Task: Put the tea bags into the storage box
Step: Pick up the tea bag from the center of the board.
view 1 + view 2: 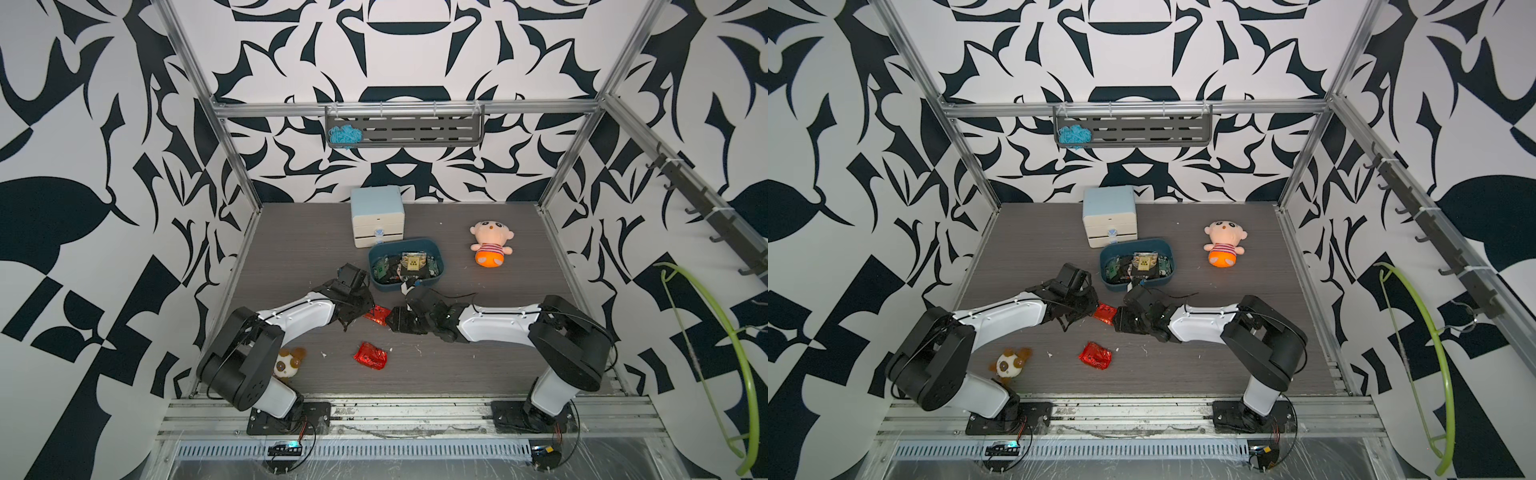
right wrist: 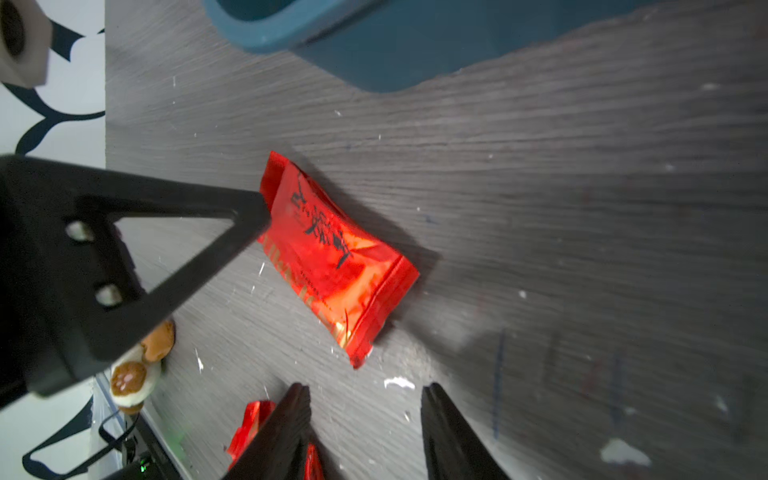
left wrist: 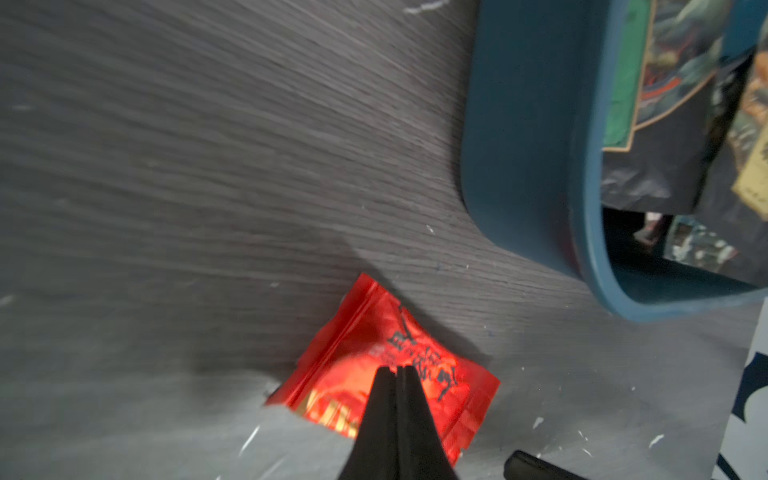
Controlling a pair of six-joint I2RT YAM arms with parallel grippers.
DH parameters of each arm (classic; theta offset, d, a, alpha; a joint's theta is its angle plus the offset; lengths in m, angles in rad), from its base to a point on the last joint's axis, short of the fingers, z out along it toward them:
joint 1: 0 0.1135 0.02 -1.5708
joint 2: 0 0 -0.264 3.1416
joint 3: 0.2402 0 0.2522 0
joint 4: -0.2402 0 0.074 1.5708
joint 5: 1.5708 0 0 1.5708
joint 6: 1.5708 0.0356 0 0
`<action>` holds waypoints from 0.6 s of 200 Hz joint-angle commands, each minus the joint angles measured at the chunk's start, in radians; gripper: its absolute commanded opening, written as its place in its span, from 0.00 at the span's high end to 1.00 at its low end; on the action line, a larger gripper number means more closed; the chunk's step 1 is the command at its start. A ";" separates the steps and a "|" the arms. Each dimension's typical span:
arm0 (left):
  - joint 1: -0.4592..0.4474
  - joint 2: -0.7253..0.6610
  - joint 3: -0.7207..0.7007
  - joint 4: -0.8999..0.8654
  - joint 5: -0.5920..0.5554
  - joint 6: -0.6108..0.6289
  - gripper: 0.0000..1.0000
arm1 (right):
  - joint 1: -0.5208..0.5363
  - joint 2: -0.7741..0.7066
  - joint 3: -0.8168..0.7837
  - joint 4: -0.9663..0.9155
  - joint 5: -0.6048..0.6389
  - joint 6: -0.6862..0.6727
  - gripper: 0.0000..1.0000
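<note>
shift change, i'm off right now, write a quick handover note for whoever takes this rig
Left end effector: shut, tips on a red bag lying on the table; grip unclear.
Right end effector: open, empty, just short of that bag.
Done: several bags in the box.
To do: that red bag and a second red bag nearer the front edge.

Grey table [image 1: 291,249], cabinet [image 1: 377,216] at twelve o'clock, storage box [image 1: 386,286] just inward, doll [image 1: 490,245] at two, panda [image 1: 289,363] at eight, red tea bag [image 1: 376,312] at centre, second tea bag [image 1: 370,355] at six.
</note>
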State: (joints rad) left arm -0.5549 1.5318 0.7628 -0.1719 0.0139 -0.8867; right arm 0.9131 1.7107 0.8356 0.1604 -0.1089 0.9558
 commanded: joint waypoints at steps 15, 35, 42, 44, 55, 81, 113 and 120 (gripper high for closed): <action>0.010 0.044 0.010 0.007 -0.001 0.046 1.00 | 0.002 0.044 0.063 0.031 0.023 0.052 0.51; 0.020 0.046 -0.019 0.024 -0.011 0.046 1.00 | 0.002 0.084 0.082 0.062 0.005 0.080 0.51; 0.022 0.046 -0.027 0.025 -0.014 0.046 1.00 | 0.001 0.097 0.092 0.069 0.001 0.087 0.51; 0.022 0.046 -0.029 0.026 -0.015 0.047 1.00 | 0.001 0.100 0.094 0.071 0.001 0.090 0.51; 0.023 0.044 -0.045 0.032 -0.017 0.043 1.00 | 0.002 0.121 0.104 0.086 -0.003 0.104 0.51; 0.023 0.044 -0.088 0.069 -0.002 0.029 1.00 | 0.001 0.165 0.123 0.126 -0.002 0.134 0.58; 0.023 0.048 -0.130 0.109 0.021 0.017 1.00 | 0.001 0.215 0.166 0.143 -0.008 0.150 0.78; 0.023 0.047 -0.132 0.105 0.025 0.017 1.00 | 0.001 0.220 0.172 0.143 -0.008 0.150 0.86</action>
State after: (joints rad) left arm -0.5339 1.5585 0.6815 -0.0364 0.0200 -0.8669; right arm 0.9123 1.9106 0.9680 0.2905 -0.1070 1.0786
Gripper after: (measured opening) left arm 0.044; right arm 0.226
